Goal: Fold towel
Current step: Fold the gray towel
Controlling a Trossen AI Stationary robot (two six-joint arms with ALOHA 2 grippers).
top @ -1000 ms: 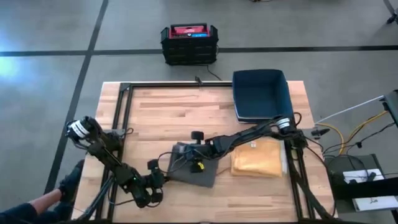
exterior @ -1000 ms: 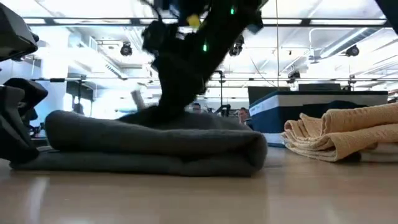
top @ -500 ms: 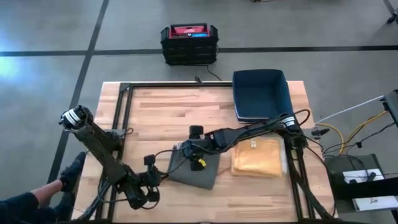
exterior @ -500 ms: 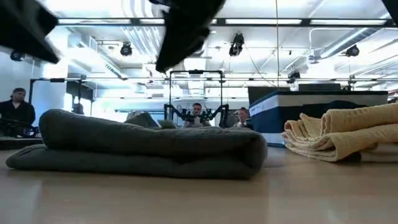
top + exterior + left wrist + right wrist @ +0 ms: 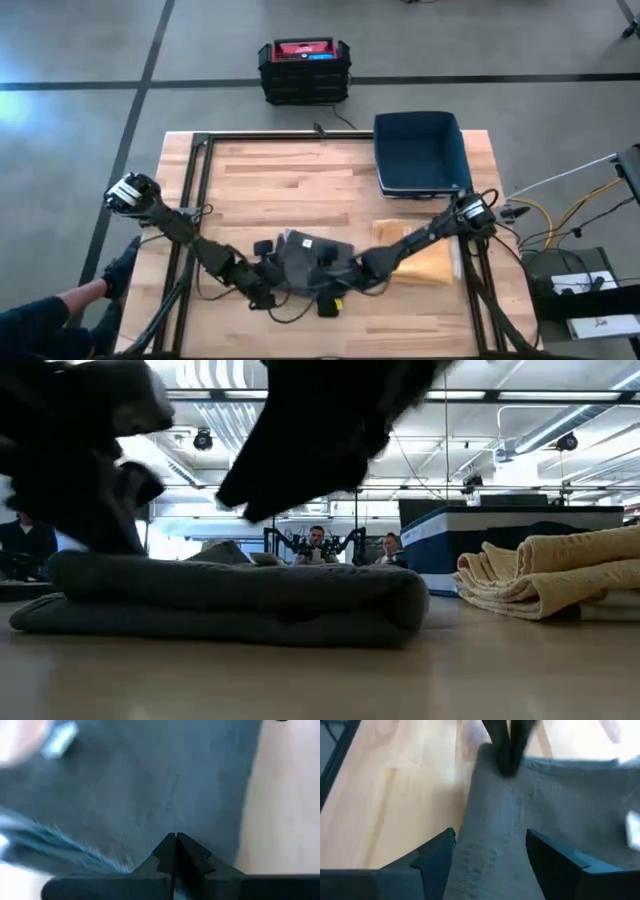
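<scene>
Both grippers (image 5: 268,285) (image 5: 335,290) now over grey towel (image 5: 305,262); tag (image 5: 59,746) perhaps unreadable.

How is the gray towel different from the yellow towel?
The gray towel is dark; the yellow towel is golden tan. The gray towel sits in the middle with both grippers on it, the left gripper shut, the right gripper open; the yellow towel lies untouched nearer the right edge. Both are folded, lying on the wooden table.

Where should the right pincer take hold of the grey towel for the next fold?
Probably the near edge of the grey towel, from above. It lies flat and already folded, and the open right pincer hangs over that edge. The left pincer is shut at the towel's left side.
</scene>
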